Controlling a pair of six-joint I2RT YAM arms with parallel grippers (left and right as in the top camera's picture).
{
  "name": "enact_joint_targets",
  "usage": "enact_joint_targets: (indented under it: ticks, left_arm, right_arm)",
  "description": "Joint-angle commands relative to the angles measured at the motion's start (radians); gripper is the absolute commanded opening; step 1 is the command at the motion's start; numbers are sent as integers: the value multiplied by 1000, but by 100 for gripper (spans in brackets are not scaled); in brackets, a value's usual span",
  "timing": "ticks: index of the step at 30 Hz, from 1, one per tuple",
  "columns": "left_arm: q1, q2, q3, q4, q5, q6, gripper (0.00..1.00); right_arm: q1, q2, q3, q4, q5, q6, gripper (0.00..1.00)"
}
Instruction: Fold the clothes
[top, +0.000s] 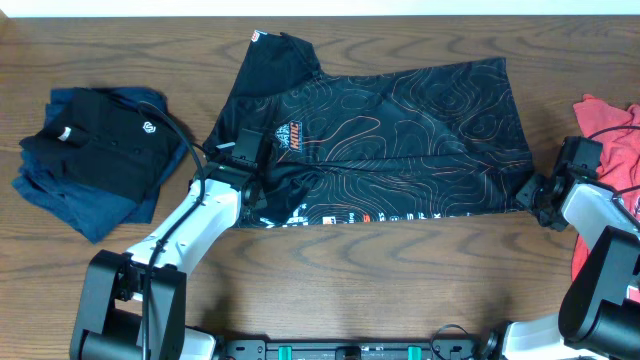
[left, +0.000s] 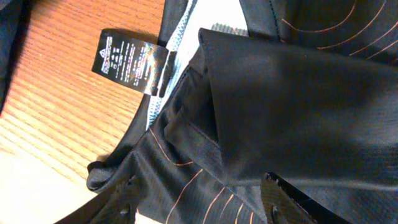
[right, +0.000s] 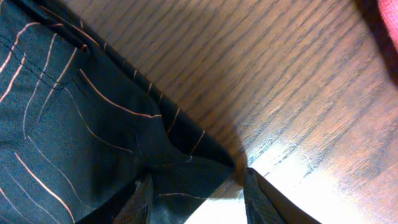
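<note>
Jersey (top: 390, 130) half-folded on tabletop (top: 400, 270): right tool (right: 198, 186) part open astride hem corner, left tool (left: 199, 186) at collar end (grip: cannot tell). Next, probably pinch both ends, carry across.

Items on the wooden bench (top: 400, 270) apart from the work piece.
At your far left you see a folded black polo (top: 95, 145) with a small white emblem, lying on a dark blue garment (top: 95, 215). At your far right, a crumpled red T-shirt (top: 612, 125) runs past the frame edge.
</note>
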Motion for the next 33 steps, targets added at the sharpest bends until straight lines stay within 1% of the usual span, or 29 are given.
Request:
enact_joint_targets:
  ticks: [1,3,4,8,9,10,11,16,20,26,31,32,33]
  left_arm:
    - [4,-9,-13,-3,-23,-21,65]
    - [4,-9,-16,-3,-23,-21,64]
    - [4,-9,-17,-3,-24,-21,64]
    - [4,-9,-23,-7,-23,-21,65]
    - [4,-9,-23,-10,-23,-21,69]
    - [4,-9,-23,-11,-23,-21,69]
    - [4,-9,-23,-11,-24,-21,69]
    - [4,-9,-23,-23,-24,-20,70]
    - [4,-9,-23,-24,-24,-20,70]
    - [4,-9,-23,14,-23,-20,70]
    - [4,-9,-24,16,-24,-20,70]
    - [4,-9,-24,17,-24,-20,69]
    - [5,-9,-24,20,-24,-20,61]
  right_arm:
    - [-4,6,-11,4,-20,13,46]
    - [-4,6,-11,6,-28,14,43]
    - [-4,6,-11,6,-31,14,38]
    - [-4,6,-11,6,-31,13,13]
    - [-4,6,-11,8,-30,13,7]
    - [-4,6,-11,10,-31,13,3]
    - [-4,6,-11,10,-30,13,1]
    - [-7,5,-11,-26,-10,14,1]
    - [-24,5,-11,-86,35,70,1]
    - [-37,5,-11,-116,34,69,1]
    - [-39,5,-11,-171,34,69,1]
    - [-40,5,-11,-180,34,69,1]
    - [-42,5,-11,-186,34,70,1]
